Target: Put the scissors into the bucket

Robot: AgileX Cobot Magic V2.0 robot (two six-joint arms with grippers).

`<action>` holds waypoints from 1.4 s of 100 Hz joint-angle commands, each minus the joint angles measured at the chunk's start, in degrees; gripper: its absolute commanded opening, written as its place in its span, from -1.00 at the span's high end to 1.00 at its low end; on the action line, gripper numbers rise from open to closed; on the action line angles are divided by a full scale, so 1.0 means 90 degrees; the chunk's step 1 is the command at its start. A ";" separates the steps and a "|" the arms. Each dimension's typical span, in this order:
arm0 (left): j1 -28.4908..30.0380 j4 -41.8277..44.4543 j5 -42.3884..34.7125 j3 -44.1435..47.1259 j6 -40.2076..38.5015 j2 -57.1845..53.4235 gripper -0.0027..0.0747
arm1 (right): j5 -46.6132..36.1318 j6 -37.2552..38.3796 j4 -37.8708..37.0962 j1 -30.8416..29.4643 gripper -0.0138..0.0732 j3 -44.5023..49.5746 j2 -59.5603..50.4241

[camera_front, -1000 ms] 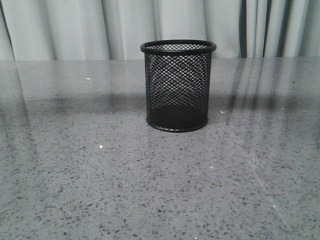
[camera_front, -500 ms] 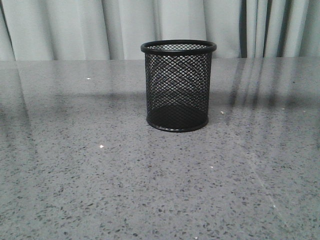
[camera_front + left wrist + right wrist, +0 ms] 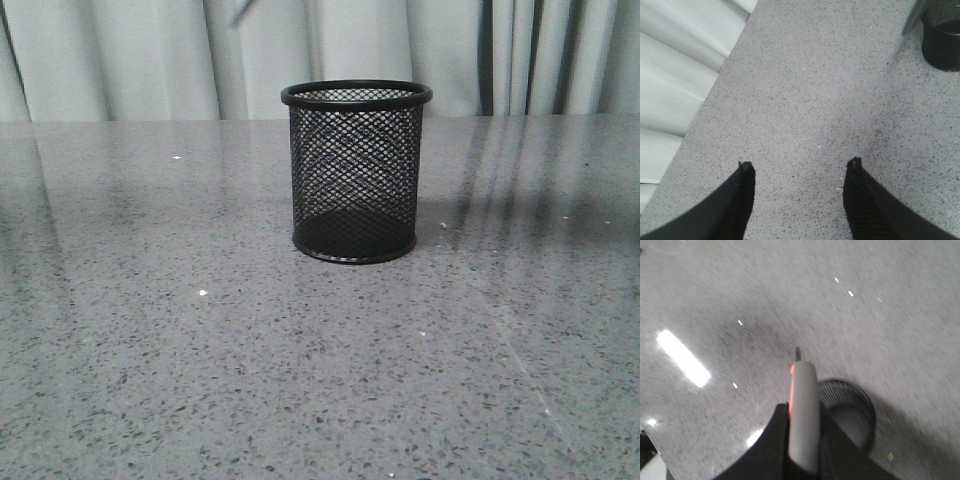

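Gripping the scissors (image 3: 803, 410) by the grey, orange-lined handle, the right gripper (image 3: 802, 440) fills the lower centre of the right wrist view, its black fingers clenched on either side of the handle. The dark blade tip pokes out just beyond the handle's far end, pointing toward the middle of the frame. Directly to the right of the handle, and below it in depth, sits the bucket (image 3: 847, 410), seen from above as a dark round opening with a rolled rim. This view is blurred, so finer detail of the scissors cannot be made out.

In the left wrist view, the left gripper (image 3: 800, 172) is spread wide with nothing between its two black fingertips (image 3: 746, 172), only speckled grey table (image 3: 805, 90). The bucket's base shows in the upper right corner of that frame, well apart from the fingers.

In the front view the black mesh bucket (image 3: 356, 170) stands upright at the centre of the table, against pale curtains (image 3: 120, 55). A small dark blurred streak shows at the top edge, left of the bucket; what it is cannot be told.
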 commanded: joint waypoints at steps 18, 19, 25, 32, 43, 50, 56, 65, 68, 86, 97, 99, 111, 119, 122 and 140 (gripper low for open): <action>0.0007 -0.0320 -0.0210 -0.0205 -0.0136 -0.0175 -0.01 | 0.0116 0.0631 -0.0797 -0.0029 0.82 -0.0222 -0.0577; 0.0007 -0.0320 -0.0210 -0.0205 -0.0136 -0.0175 -0.01 | 0.0138 0.0644 -0.0816 -0.0029 0.82 -0.0222 -0.0575; 0.0007 -0.0320 -0.0222 -0.0205 -0.0136 -0.0175 -0.01 | 0.0384 0.0724 -0.0991 -0.0029 0.82 -0.0264 -0.0629; 0.0007 -0.0320 -0.0250 -0.0205 -0.0136 -0.0175 -0.01 | 0.0752 0.0800 -0.1193 -0.0029 0.82 -0.0386 -0.0629; 0.0007 -0.0408 -0.0260 -0.0205 -0.0136 -0.0175 -0.01 | 0.0863 0.0795 -0.1255 -0.0029 0.82 -0.0470 -0.0616; 0.0007 -0.0468 -0.0252 -0.0205 -0.0136 -0.0175 -0.01 | 0.0817 0.0795 -0.1264 -0.0029 0.82 -0.0470 -0.0589; 0.0007 -0.0564 -0.0252 -0.0205 -0.0136 -0.0175 -0.01 | 0.0817 0.0795 -0.1264 -0.0029 0.82 -0.0470 -0.0534; 0.0007 -0.0614 -0.0264 -0.0205 -0.0136 -0.0175 -0.01 | 0.0842 0.0795 -0.1282 -0.0029 0.82 -0.0470 -0.0365; 0.0007 -0.0614 -0.0264 -0.0205 -0.0136 -0.0175 -0.01 | 0.0856 0.0795 -0.1282 -0.0029 0.82 -0.0470 -0.0298; 0.0007 -0.0614 -0.0267 -0.0205 -0.0136 -0.0175 -0.01 | 0.0856 0.0764 -0.1324 -0.0029 0.82 -0.0470 0.0095; 0.0007 -0.0614 -0.0293 -0.0205 -0.0136 -0.0175 -0.01 | 0.0865 0.0764 -0.1324 -0.0029 0.82 -0.0470 0.0275; 0.0007 -0.0614 -0.0305 -0.0205 -0.0136 -0.0175 -0.01 | 0.0865 0.0764 -0.1324 -0.0017 0.82 -0.0470 0.0279; 0.0007 -0.0614 -0.0319 -0.0205 -0.0136 -0.0147 -0.01 | 0.0865 0.0717 -0.1292 -0.0017 0.82 -0.0470 0.0359; 0.0007 -0.0614 -0.0318 -0.0205 -0.0136 -0.0124 -0.01 | 0.0865 0.0691 -0.1264 -0.0017 0.82 -0.0470 0.0359; 0.0007 -0.0614 -0.0318 -0.0205 -0.0136 -0.0119 -0.01 | 0.0853 0.0686 -0.1253 -0.0017 0.82 -0.0470 0.0359; 0.0007 -0.0614 -0.0346 -0.0205 -0.0136 -0.0108 -0.01 | 0.0774 0.0489 -0.1013 -0.0017 0.68 -0.0470 0.0359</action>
